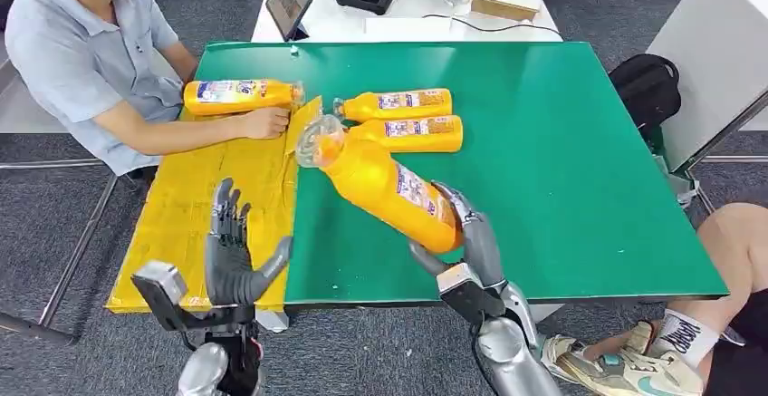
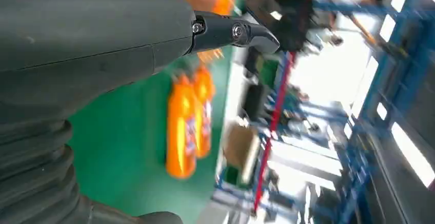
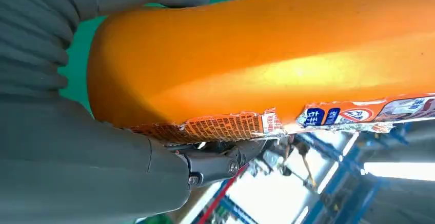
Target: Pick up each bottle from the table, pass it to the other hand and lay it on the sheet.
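Observation:
My right hand (image 1: 466,237) grips the base of an orange bottle (image 1: 380,183) and holds it tilted above the green table (image 1: 561,160), cap end pointing toward the yellow sheet (image 1: 204,201). The same bottle (image 3: 267,65) shows up close in the right wrist view. My left hand (image 1: 234,251) is raised over the sheet's near edge, fingers apart, holding nothing. Two more orange bottles (image 1: 398,104) (image 1: 412,133) lie side by side on the table; they also show as orange bottles (image 2: 187,126) in the left wrist view. Another bottle (image 1: 240,95) lies on the sheet's far end.
A seated person rests a hand (image 1: 265,122) on the sheet by the far bottle. Another person's leg and shoe (image 1: 634,360) are at the table's near right corner. A white desk (image 1: 408,2) behind holds a tablet, a controller and a box. A black bag (image 1: 648,88) sits right of the table.

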